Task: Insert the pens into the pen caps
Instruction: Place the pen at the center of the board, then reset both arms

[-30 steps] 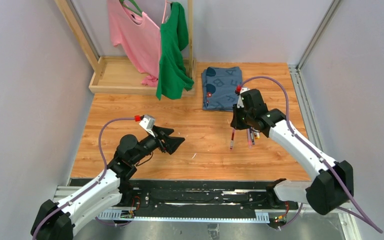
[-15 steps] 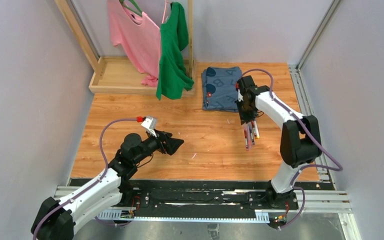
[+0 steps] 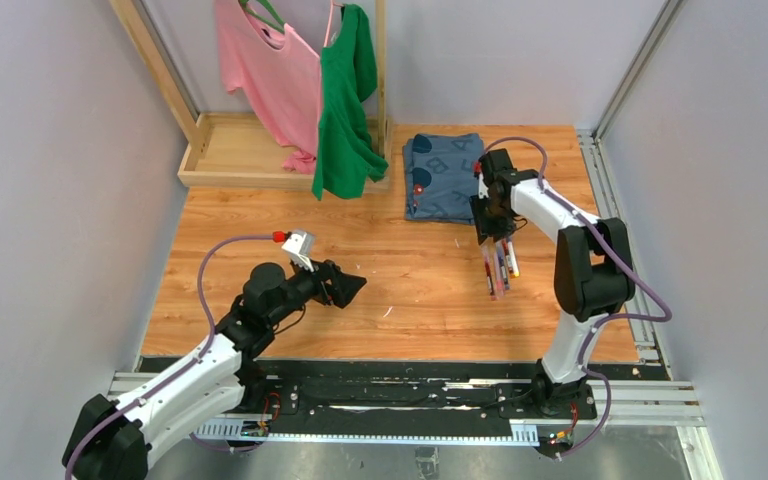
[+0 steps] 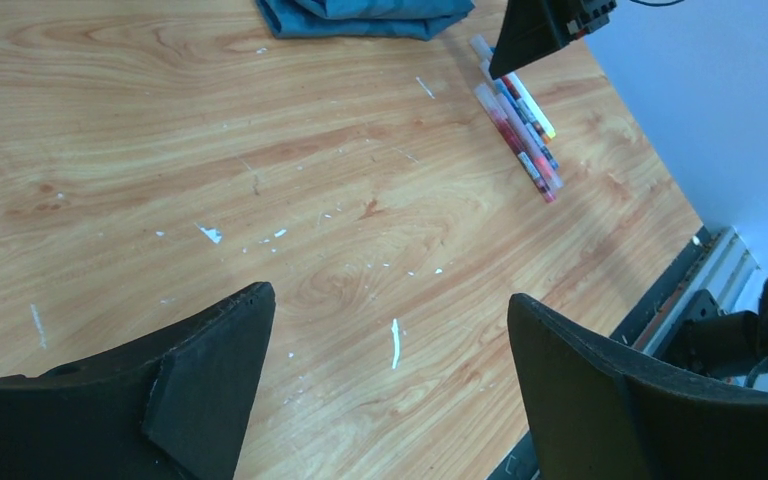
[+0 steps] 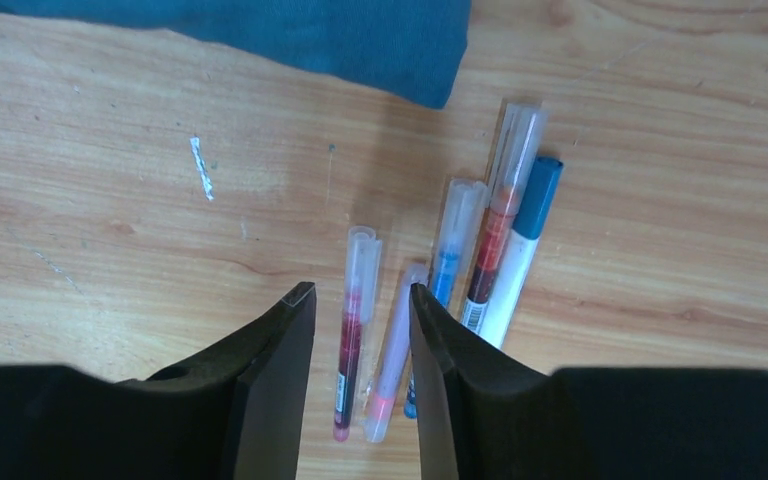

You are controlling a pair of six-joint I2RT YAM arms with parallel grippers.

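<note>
Leave left gripper (image 4: 388,295), spread wide and empty at lower left, parked clear. Right of centre, lift right gripper (image 5: 358,292), half-spread and pinching nothing, straight up to avoid rolling pens (image 5: 490,255). Slim, smooth, round plastic barrels, bunched side by side below blue cloth (image 5: 340,40). Pen caps (image 5: 363,250): clear stubby tubes, one blue, apparently seated.

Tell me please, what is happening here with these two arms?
The right gripper hovers, open, just above five pens lying side by side on the wooden table, next to a folded blue cloth. It holds nothing. The pens appear to have their caps on. The left gripper, wide open and empty, hangs over the table nearer the front.
</note>
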